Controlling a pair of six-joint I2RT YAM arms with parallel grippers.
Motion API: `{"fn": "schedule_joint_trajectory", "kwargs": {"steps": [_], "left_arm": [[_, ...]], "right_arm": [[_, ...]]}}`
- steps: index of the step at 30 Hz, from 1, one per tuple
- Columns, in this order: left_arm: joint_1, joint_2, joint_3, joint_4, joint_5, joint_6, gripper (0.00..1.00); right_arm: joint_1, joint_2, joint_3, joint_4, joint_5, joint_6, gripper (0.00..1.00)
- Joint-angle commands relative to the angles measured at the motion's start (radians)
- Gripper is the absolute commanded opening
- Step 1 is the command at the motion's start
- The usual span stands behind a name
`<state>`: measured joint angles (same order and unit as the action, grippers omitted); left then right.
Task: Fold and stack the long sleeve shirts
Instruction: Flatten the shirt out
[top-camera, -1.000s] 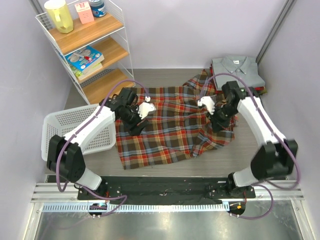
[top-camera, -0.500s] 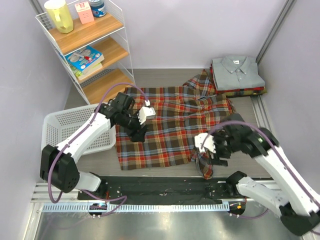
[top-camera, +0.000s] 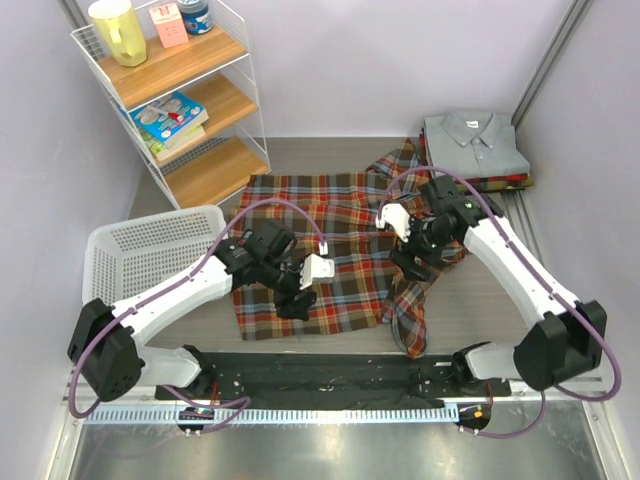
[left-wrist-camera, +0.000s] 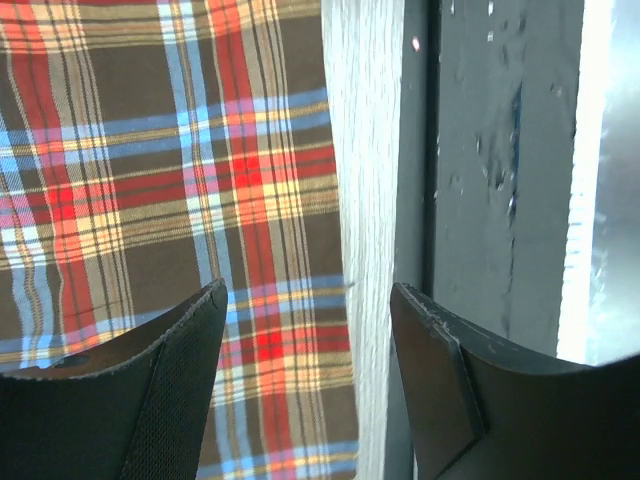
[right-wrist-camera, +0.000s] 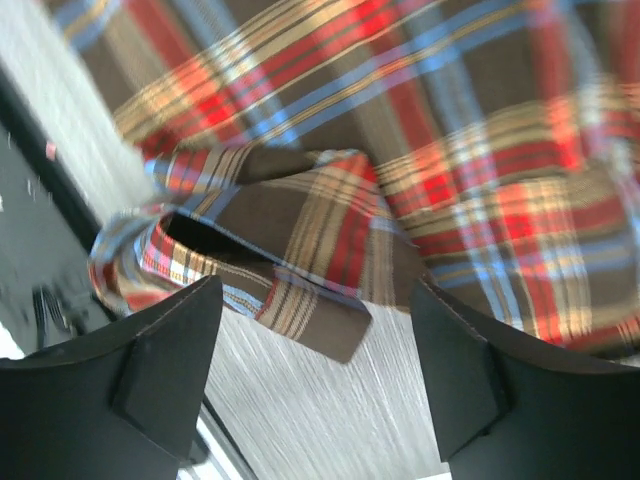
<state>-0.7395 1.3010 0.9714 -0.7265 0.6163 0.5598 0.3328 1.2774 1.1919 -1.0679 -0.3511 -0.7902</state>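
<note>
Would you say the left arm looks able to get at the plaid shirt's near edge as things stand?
Probably yes: the left hand hangs open right over the plaid shirt at that edge, with nothing lying in between.

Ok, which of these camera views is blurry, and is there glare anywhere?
Right wrist view: the plaid shirt is smeared by motion blur. Left wrist view: plaid sharp, but a strip at the right edge is blown out white. Top external view: sharp, evenly lit.
</note>
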Motion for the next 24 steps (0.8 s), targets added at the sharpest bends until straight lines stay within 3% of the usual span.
{"fn": "schedule_joint_trajectory", "kwargs": {"steps": [1,4,6,10,18,23,24], "left_arm": [[0.02,-0.052,-0.042,0.148,0.054,-0.139,0.67],[0.083,-0.1,-0.124,0.246,0.094,-0.24,0.68],[0.158,-0.138,-0.154,0.288,0.105,-0.346,0.69],[0.276,-0.201,-0.192,0.291,0.103,-0.416,0.7],[0.417,-0.286,-0.157,0.233,0.066,-0.388,0.7],[0.439,-0.276,-0.146,0.208,0.057,-0.373,0.69],[0.439,-0.275,-0.145,0.205,0.059,-0.37,0.69]], "right_arm": [[0.038,0.028,0.1,-0.122,-0.054,-0.269,0.84],[0.199,0.068,0.118,-0.181,0.026,-0.354,0.86],[0.273,0.079,0.068,-0.187,0.056,-0.366,0.88],[0.432,0.092,-0.069,-0.139,0.15,-0.389,0.89],[0.499,0.102,-0.251,-0.004,0.276,-0.432,0.85],[0.503,0.059,-0.272,0.001,0.293,-0.393,0.31],[0.503,0.034,-0.256,-0.022,0.285,-0.371,0.27]]}}
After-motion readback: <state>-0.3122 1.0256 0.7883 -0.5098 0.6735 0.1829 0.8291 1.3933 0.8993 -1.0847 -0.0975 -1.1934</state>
